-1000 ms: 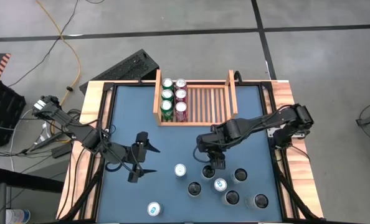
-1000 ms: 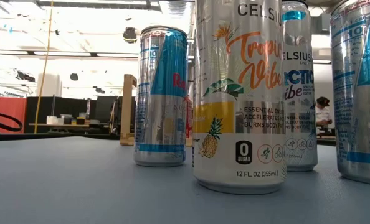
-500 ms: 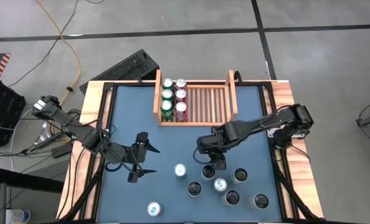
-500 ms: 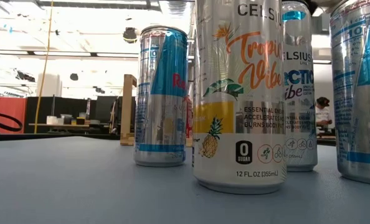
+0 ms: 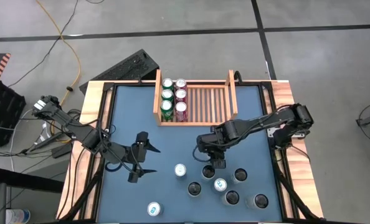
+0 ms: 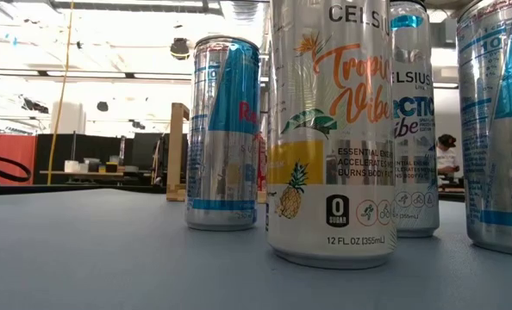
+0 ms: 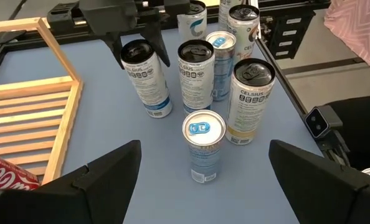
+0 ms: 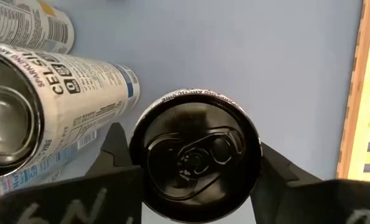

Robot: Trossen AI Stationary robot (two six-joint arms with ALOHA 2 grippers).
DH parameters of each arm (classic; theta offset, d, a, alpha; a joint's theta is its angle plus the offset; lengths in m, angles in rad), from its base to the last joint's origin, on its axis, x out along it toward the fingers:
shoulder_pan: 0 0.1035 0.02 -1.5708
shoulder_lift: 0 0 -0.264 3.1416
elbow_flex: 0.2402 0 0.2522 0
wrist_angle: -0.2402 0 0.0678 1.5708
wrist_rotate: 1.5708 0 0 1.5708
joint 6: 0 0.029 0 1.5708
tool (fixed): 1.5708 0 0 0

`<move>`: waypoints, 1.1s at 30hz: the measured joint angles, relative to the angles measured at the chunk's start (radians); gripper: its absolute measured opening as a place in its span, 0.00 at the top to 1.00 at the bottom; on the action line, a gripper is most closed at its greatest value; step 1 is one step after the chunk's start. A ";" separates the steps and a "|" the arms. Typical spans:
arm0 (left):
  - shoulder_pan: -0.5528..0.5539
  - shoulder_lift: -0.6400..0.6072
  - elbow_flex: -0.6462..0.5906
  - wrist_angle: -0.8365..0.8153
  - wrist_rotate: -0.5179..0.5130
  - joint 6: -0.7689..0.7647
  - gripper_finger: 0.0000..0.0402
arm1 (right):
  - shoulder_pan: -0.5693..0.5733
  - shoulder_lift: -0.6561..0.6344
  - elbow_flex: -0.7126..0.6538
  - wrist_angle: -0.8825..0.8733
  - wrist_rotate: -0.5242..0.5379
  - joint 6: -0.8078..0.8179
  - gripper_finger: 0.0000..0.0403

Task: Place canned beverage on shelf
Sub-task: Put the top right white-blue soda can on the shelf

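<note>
The light-wood shelf (image 5: 203, 102) stands at the table's far edge with several cans (image 5: 174, 96) upright in its left part. My right gripper (image 5: 213, 163) is down over a black-topped can (image 5: 208, 171) that stands upright among other loose cans near the table's front right. It is shut on this can, which also shows in the right wrist view (image 8: 194, 155) and the left wrist view (image 7: 141, 74). My left gripper (image 5: 138, 158) is open and empty over the table's left half. My right gripper has its two fingers on opposite sides of the can's upper wall (image 8: 138, 140), just below the rim. The fingers (image 7: 161, 50) point down from above. The can stands upright with its base on the table.
Several loose cans stand around the held one: a silver one (image 5: 180, 170) to its left, others (image 5: 220, 185) (image 5: 240, 176) close by toward the front. One more can (image 5: 153, 209) stands at the front left. In the low view, tall cans (image 6: 329, 129) fill the foreground.
</note>
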 joint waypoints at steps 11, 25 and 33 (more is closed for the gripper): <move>0.000 0.000 0.000 -0.007 0.024 0.000 0.15 | -0.045 0.001 0.095 -0.065 0.036 -0.079 0.62; 0.000 -0.008 0.000 -0.035 0.052 -0.006 0.15 | -0.288 -0.001 0.360 -0.147 0.082 -0.346 0.62; 0.000 -0.013 0.000 -0.054 0.044 -0.012 0.15 | -0.534 0.029 0.361 -0.071 0.082 -0.396 0.62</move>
